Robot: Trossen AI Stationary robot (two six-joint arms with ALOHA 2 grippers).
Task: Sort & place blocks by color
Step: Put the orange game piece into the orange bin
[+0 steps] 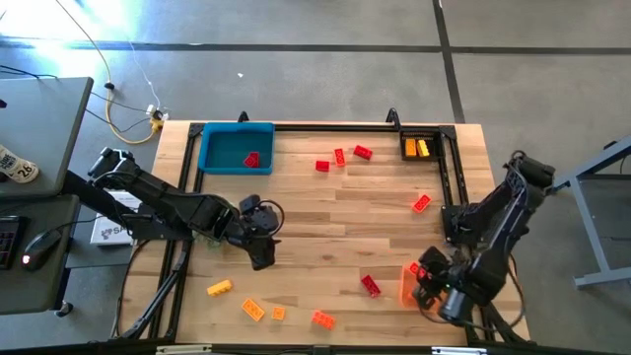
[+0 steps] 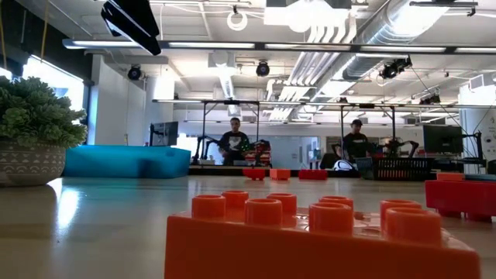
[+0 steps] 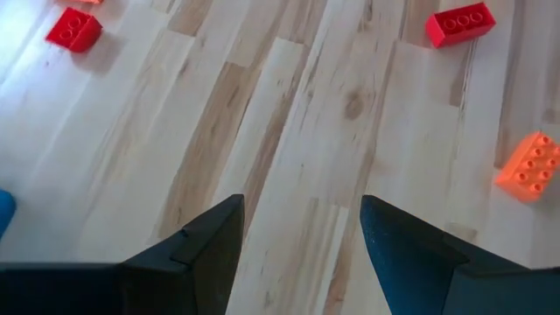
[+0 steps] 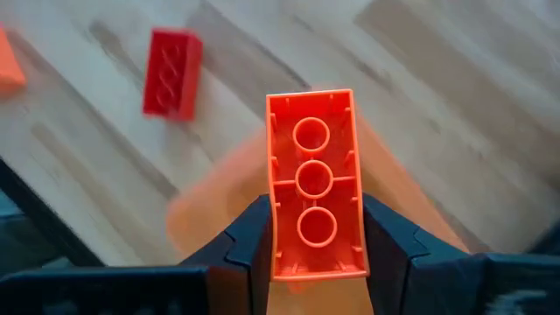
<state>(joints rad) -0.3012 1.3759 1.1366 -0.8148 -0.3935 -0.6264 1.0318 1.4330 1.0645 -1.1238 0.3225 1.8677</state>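
Note:
Red, orange and yellow blocks lie scattered on the wooden table (image 1: 325, 227). My right gripper (image 1: 428, 280) hangs at the near right, shut on an orange block (image 4: 315, 188), above an orange tray (image 1: 407, 283) that it partly hides. A red block (image 1: 370, 285) lies flat just left of it. My left gripper (image 1: 260, 248) hovers open over bare wood at the left middle (image 3: 302, 236), with nothing between its fingers. Orange blocks (image 1: 252, 310) (image 1: 322, 319) and a yellow one (image 1: 219, 288) rest near the front edge. My right gripper pinches the orange block's two long sides (image 4: 273, 229) between its two fingers, near one end. The fingers point steeply down. The block sticks out past the fingertips, its hollow underside with three round tubes facing the wrist camera, lifted clear of the table.
A blue tray (image 1: 237, 148) at the far left holds a red block (image 1: 251, 159). A small dark tray (image 1: 419, 148) at the far right holds yellow blocks. Red blocks (image 1: 339, 156) lie between them, and an orange one (image 1: 421, 203) to the right. A potted plant (image 2: 31, 136) stands at the left.

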